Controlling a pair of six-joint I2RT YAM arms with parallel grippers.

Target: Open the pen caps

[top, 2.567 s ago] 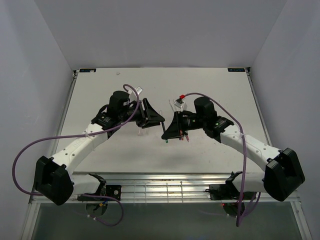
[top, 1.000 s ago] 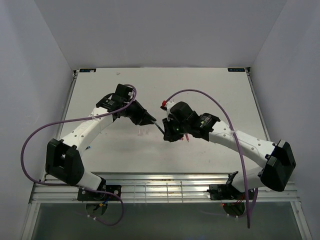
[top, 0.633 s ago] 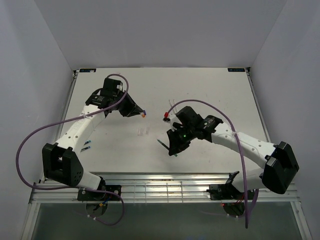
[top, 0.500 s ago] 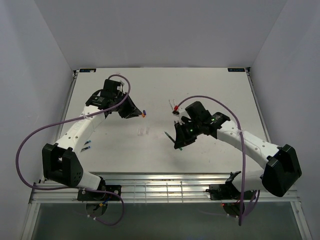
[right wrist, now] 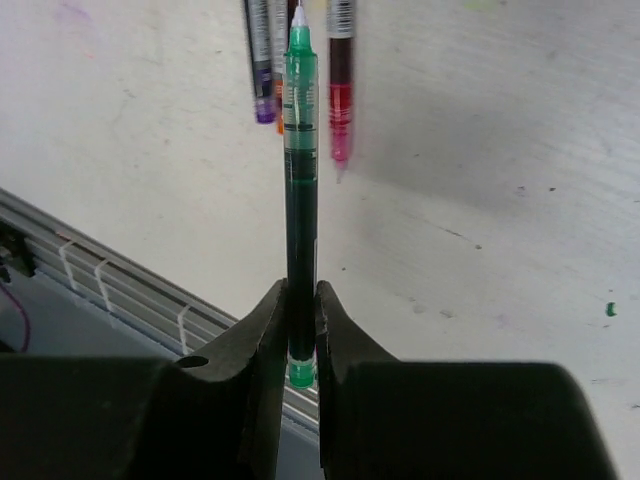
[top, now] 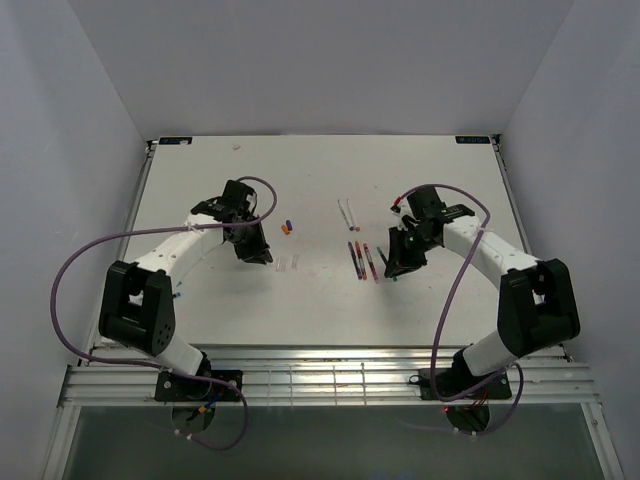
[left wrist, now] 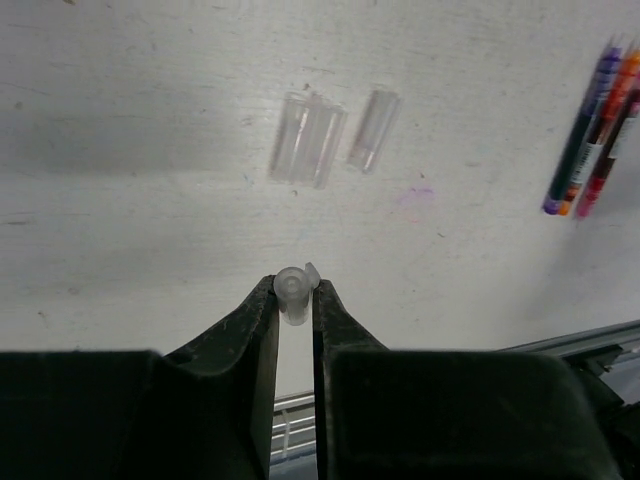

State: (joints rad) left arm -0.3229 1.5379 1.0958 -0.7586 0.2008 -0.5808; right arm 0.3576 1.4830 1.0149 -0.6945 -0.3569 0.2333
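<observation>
My left gripper [left wrist: 295, 292], small clear cap [left wrist: 290, 285] pinched: clear sleeves [left wrist: 307, 152] lie dead ahead, bare table [left wrist: 130, 230] left of them. My right gripper [right wrist: 300, 292]: held green pen [right wrist: 301, 200] juts forward, laid pens [right wrist: 340, 90] near its tip; open table right.

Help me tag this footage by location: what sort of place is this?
Probably a robotics lab test cell: a white table boxed in by plain walls, a left arm and right arm bolted at its near edge, and pens.
</observation>
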